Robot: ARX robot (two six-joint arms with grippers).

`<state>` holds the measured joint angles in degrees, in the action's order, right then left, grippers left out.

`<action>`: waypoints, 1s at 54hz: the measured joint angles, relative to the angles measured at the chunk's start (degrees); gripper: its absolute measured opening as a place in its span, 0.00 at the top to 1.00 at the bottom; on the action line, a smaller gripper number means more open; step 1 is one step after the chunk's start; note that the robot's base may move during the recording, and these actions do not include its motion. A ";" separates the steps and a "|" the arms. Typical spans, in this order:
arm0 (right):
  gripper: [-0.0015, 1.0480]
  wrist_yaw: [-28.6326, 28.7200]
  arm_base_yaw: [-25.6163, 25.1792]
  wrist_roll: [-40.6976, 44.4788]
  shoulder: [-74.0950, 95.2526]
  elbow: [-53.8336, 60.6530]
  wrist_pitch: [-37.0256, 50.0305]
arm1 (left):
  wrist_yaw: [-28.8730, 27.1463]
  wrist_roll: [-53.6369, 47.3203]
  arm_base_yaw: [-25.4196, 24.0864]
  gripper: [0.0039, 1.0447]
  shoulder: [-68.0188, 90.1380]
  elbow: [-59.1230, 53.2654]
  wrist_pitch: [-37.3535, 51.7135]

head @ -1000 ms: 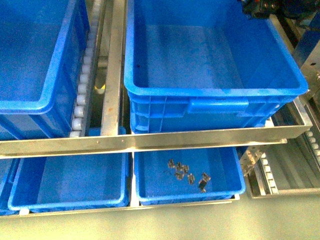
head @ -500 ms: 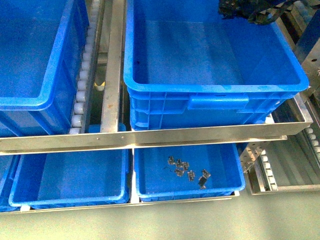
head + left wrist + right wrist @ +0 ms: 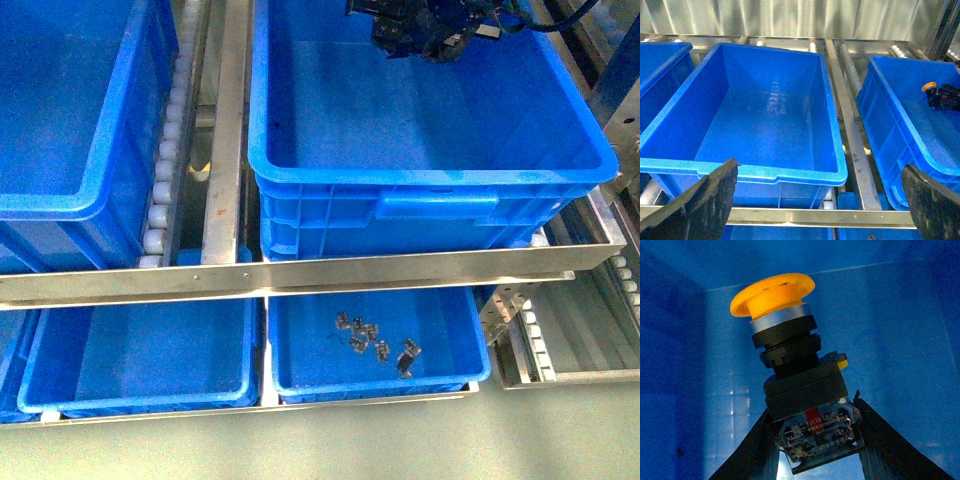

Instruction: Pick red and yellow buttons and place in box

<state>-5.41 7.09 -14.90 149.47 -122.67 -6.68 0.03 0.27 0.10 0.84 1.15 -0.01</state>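
Right wrist view: right gripper (image 3: 812, 412) clasps yellow button (image 3: 790, 360)

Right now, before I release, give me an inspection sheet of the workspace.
Surface: steel rack rails with roller tracks, carrying blue crates.
Job's things: yellow button held over the inside of the box; box floor bare where visible; no red button seen.
Clutter: small metal parts in the lower tray.
Grippers: right gripper shut on the yellow button; left gripper open, holding nothing.
Cables: black cable at the right arm.
Surroundings: second large crate alongside; corrugated metal wall behind.
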 joint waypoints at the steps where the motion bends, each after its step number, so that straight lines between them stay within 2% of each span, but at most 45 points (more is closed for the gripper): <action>1: 0.67 -0.02 0.07 0.11 0.20 -0.15 -0.11 | 0.00 0.00 0.00 0.07 0.00 0.00 0.00; 26: 0.67 -4.81 2.01 5.42 7.72 -5.95 -2.97 | 0.00 0.00 0.00 0.07 0.00 0.00 0.00; 35: 0.44 -5.46 1.92 5.73 7.26 -3.74 0.76 | 0.00 0.00 0.00 0.07 0.00 0.00 0.00; 48: 0.07 -5.75 1.90 5.14 -1.81 10.71 9.64 | 0.00 0.00 0.00 0.07 0.00 0.00 0.00; 50: 0.05 -5.42 1.90 4.96 -3.65 13.03 10.56 | 0.00 0.00 0.00 0.07 0.00 0.00 0.00; 54: 0.07 -5.22 1.92 4.79 -8.33 18.78 13.27 | 0.00 0.00 0.00 0.07 0.00 0.00 0.00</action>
<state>-10.63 9.02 -10.11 141.14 -103.90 6.59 0.03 0.27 0.10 0.84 1.15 -0.01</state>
